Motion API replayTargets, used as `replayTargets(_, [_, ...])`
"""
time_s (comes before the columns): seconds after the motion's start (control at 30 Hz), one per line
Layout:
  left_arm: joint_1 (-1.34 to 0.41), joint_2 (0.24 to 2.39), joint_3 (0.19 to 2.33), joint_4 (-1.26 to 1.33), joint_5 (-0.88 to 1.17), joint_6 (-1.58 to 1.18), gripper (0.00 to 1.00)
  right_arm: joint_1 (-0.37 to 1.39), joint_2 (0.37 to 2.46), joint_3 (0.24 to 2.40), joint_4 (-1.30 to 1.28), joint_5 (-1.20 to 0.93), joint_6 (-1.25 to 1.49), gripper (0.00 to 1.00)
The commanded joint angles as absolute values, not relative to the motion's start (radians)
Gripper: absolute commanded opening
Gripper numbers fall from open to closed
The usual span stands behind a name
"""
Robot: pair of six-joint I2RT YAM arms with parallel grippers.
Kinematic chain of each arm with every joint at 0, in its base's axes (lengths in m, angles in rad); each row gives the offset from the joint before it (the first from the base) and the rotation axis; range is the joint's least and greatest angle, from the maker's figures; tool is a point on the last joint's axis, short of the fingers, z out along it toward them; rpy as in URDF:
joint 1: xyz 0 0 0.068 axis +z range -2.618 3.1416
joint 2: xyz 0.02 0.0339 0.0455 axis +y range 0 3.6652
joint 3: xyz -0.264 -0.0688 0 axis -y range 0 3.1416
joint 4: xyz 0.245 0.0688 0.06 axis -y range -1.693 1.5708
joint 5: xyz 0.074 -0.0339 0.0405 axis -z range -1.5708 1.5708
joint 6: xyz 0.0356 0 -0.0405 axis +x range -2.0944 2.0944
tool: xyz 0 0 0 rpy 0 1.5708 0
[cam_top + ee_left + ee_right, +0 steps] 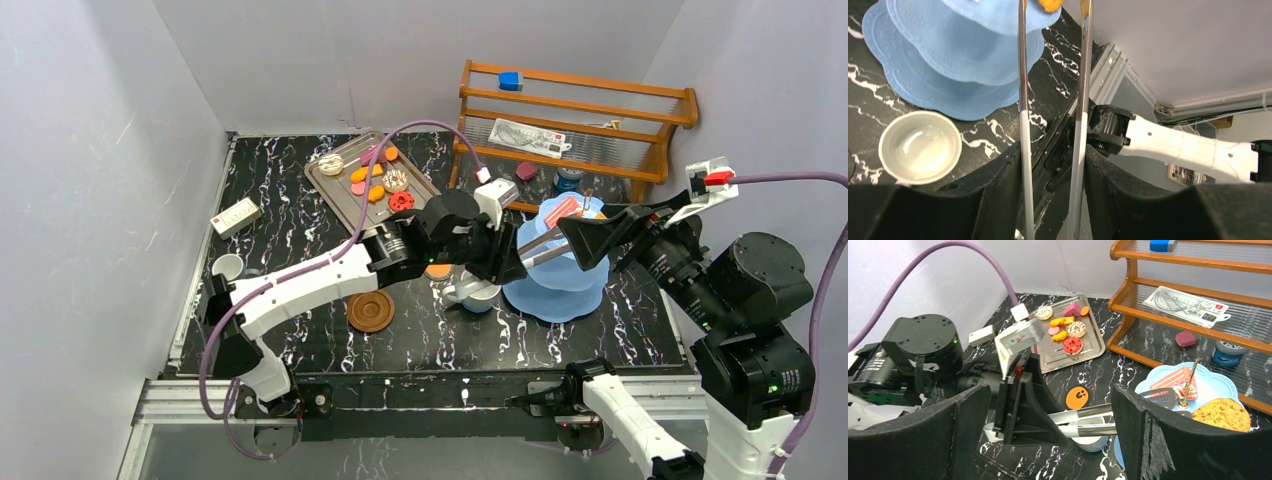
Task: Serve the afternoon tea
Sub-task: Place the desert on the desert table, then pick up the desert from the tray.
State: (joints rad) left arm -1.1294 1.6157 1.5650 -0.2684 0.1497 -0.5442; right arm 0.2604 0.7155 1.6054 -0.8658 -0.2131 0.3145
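**Reaching over the top tier with tongs**

The left gripper [1050, 200] is closed around the handles of the metal tongs [1021, 100]. They stretch out over the blue stand [560, 292], so the arm itself need not crowd the tiers. The tong arms stand apart, pinching nothing that shows. Their tips sit by the pink cake [1170, 381] and the cookie [1220, 414], which lie on the top plate. More pastries [1068, 332] wait on the tray [1060, 360], well apart from the stand. An orange biscuit [1077, 398] lies on the table. The right gripper [600, 240] hovers spread wide beside the stand, probably ready to steady it. A white mug [920, 146] sits just beside the base.
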Motion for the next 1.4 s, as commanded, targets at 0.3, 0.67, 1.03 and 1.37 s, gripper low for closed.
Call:
replayTargets(0.3, [-1.133,1.367,1.376,-0.281,0.109,-0.56,0.42,0.26,0.71,1.582,-0.847,-0.203,0.304,0.99])
replayTargets(0.67, [-1.132,1.288,1.34,-0.461,-0.206,-0.548,0.41,0.261,0.716,1.569,-0.856,-0.208,0.296,0.99])
replayTargets(1.03, [-0.994,1.331,1.389,-0.644,-0.454,-0.508,0.41,0.261,0.699,1.496,-0.836,-0.252,0.325,0.99])
replayTargets(1.37, [-0.705,1.341,1.318,-0.633,-0.37,-0.446,0.41,0.26,0.678,1.446,-0.817,-0.282,0.347,0.99])
